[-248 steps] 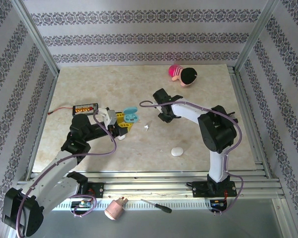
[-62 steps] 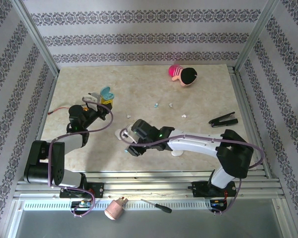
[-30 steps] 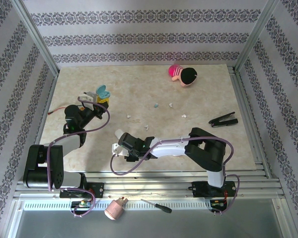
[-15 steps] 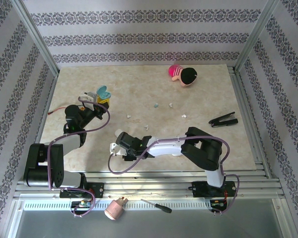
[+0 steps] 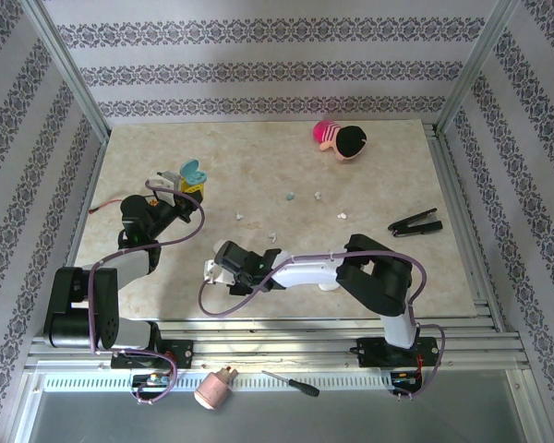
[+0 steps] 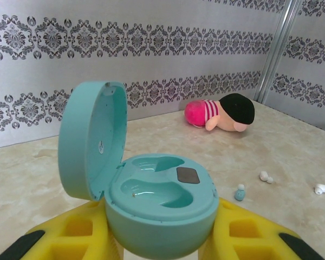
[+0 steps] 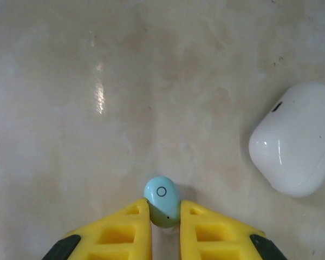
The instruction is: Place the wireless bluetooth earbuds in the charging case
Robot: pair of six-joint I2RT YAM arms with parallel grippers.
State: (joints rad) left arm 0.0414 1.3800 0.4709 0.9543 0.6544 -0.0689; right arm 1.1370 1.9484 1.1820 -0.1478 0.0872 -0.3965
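The teal charging case stands with its lid open and both wells bare, and my left gripper is shut on its base; from above the case sits at the table's left. My right gripper is low over the table with both yellow fingers pressed against a light blue earbud. From above, that gripper is at front left of centre. Other earbuds lie loose mid-table: a light blue one and white ones.
A closed white pebble-shaped case lies just behind my right gripper. Another white case peeks out from under the front edge of the right arm. A pink and black plush doll lies at the back, a black clip at the right.
My right gripper has slid slightly left and its fingers have closed in on the light blue earbud. The left arm and the teal case have moved and come lower.
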